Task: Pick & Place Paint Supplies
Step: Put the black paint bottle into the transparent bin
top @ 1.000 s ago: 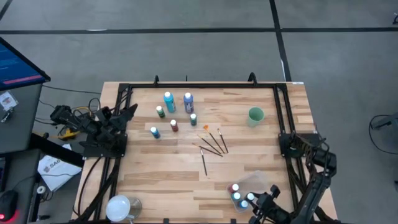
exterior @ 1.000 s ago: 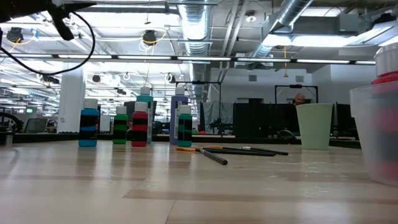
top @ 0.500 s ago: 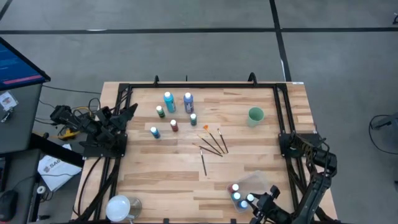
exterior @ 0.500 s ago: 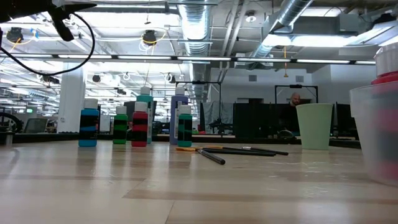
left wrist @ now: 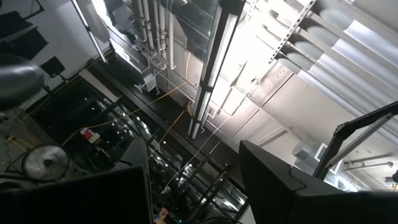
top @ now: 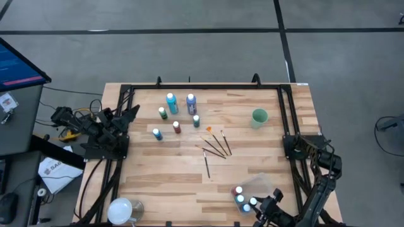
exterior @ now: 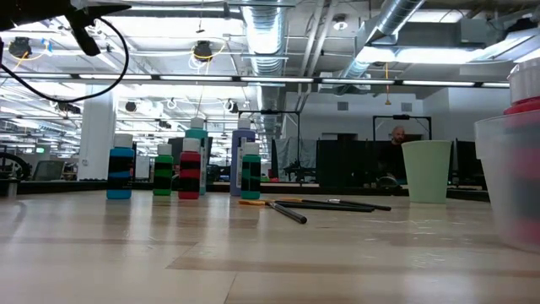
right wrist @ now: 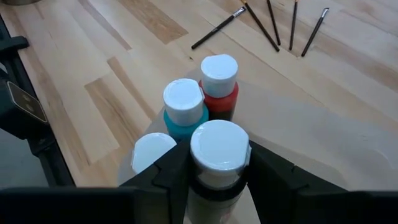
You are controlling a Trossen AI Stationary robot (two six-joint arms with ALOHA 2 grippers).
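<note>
Four white-capped paint bottles in clear plastic tub, fourth between my right gripper fingers. Six bottles, five dark-handled brushes remain mid-table. My left gripper parked, partly open.

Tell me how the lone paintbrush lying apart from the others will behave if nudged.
The lone paintbrush looks thin and round-handled, so it would probably roll or skid on the smooth table. It seems stiff and light, likely pivoting if pushed near one end.

Grey floor with dark seams surrounds the wooden surface. Beyond the surface, ceiling ducts, strip lights and a white pillar.
</note>
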